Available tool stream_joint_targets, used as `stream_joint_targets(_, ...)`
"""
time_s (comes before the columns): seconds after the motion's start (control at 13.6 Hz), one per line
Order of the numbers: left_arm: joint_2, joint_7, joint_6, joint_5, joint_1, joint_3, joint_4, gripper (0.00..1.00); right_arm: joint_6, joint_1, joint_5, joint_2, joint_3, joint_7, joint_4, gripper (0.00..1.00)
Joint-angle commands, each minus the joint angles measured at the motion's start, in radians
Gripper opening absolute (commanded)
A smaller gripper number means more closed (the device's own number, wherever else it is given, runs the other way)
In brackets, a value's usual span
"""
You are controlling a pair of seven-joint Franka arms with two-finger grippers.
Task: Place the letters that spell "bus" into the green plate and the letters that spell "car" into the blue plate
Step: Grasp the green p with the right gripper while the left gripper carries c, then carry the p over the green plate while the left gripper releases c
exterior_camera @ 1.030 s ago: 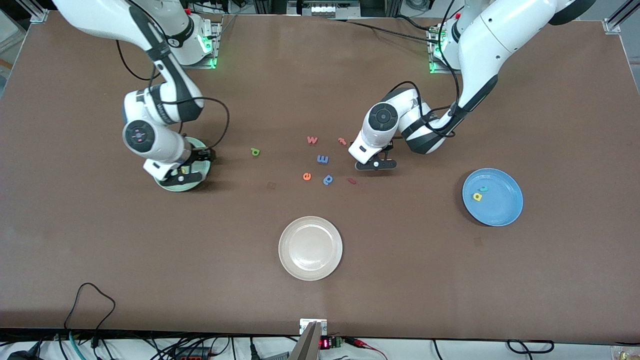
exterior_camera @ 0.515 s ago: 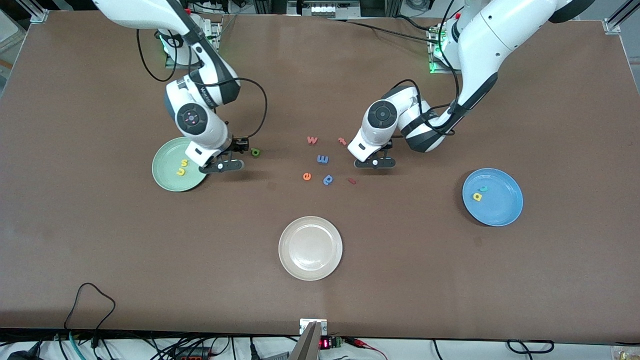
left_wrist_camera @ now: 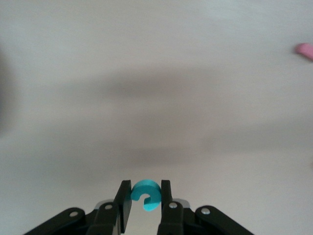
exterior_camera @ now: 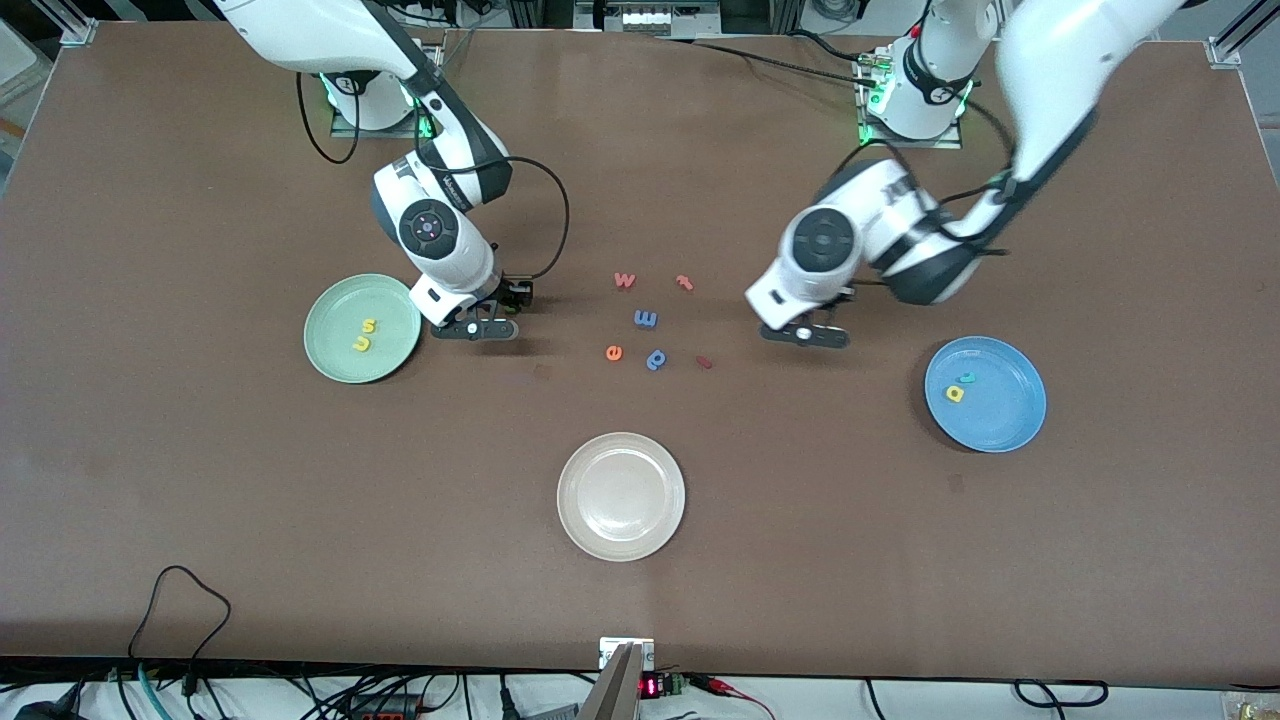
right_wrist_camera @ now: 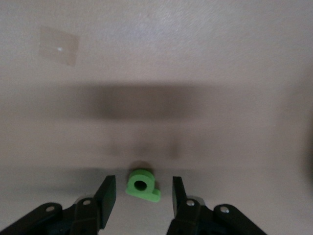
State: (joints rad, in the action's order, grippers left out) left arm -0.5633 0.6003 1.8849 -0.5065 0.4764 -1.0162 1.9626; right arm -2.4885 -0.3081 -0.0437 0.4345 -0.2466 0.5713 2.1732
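Note:
My left gripper (exterior_camera: 805, 335) (left_wrist_camera: 145, 184) is shut on the teal c (left_wrist_camera: 145, 196), up over bare table between the loose letters and the blue plate (exterior_camera: 1005, 415). That plate holds the yellow a (exterior_camera: 955, 393) and the teal r (exterior_camera: 966, 377). My right gripper (exterior_camera: 475, 328) (right_wrist_camera: 144, 179) is low at the table beside the green plate (exterior_camera: 340, 300), fingers open on either side of the green b (right_wrist_camera: 142, 185), which lies flat with a gap to each finger. The yellow u (exterior_camera: 360, 344) and yellow s (exterior_camera: 369, 325) lie in the green plate.
Loose letters lie mid-table: a reddish w (exterior_camera: 624, 280), a reddish t (exterior_camera: 684, 282), a blue m (exterior_camera: 645, 318), an orange e (exterior_camera: 613, 352), a blue p-shape (exterior_camera: 656, 358) and a small red piece (exterior_camera: 704, 362). A white plate (exterior_camera: 620, 540) sits nearer the front camera.
The right gripper left the green plate and came down around the green b, jaws narrower. The left gripper closed on the teal c and carried it toward the blue plate.

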Motion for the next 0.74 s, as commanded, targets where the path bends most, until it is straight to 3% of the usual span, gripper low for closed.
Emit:
stream_joint_targets(0.0, -0.003, -0.277, -0.052, -0.017, 0.177, -0.028, -0.028, 0.16, -0.010, -0.019, 0.010, 0.012, 0.006, 0.025, -0.012, 0.55)
stream_joint_targets(0.29, -0.024, -0.586, -0.038, -0.036, 0.361, 0.020, -0.060, 0.17, -0.006, -0.026, 0.007, 0.018, 0.006, 0.024, -0.009, 0.55)
stream_joint_targets(0.52, -0.090, -0.697, 0.034, -0.206, 0.369, 0.119, -0.076, 0.17, -0.001, -0.028, 0.004, 0.020, 0.006, 0.022, -0.001, 0.55)
stream_joint_targets(0.66, -0.133, -0.708, 0.121, -0.221, 0.372, 0.142, -0.076, 0.17, -0.001, -0.032, 0.004, 0.020, 0.006, 0.021, 0.000, 0.55)
